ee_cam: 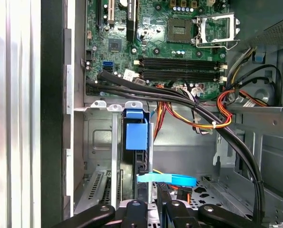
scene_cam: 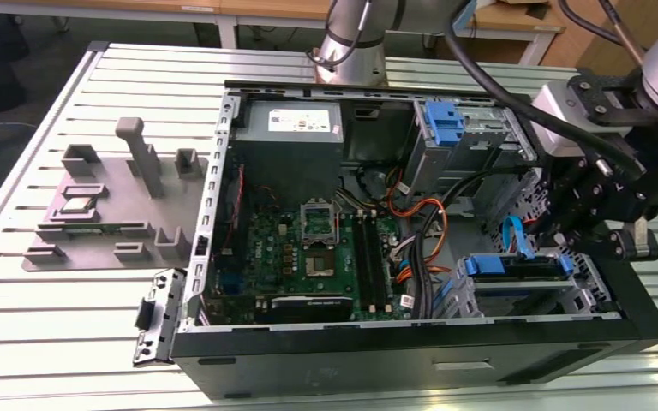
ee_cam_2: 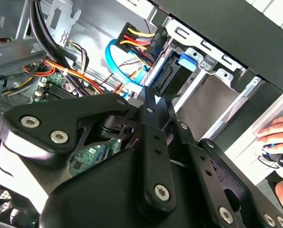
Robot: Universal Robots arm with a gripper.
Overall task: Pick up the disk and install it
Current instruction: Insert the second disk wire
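Black end effector (ee_cam_2: 153, 102) fingers nearly closed, just clear of blue-framed disk (ee_cam: 136, 137) in bay

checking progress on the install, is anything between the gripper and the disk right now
Nothing visible. In the exterior view the gripper sits right above the disk, which stands on edge in its bay. A blue cable loops beside it, not between them.

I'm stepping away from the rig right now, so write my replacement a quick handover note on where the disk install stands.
Gripper: at the drive bay by the case's front corner, on the exterior view's right; open slightly.
Disk: blue-framed, standing on edge in the bay slot, blue data cable beside it; in the exterior view it sits in the cage.
Done: disk is off the table and in the bay.
Left: whether it is fully seated can't be told.
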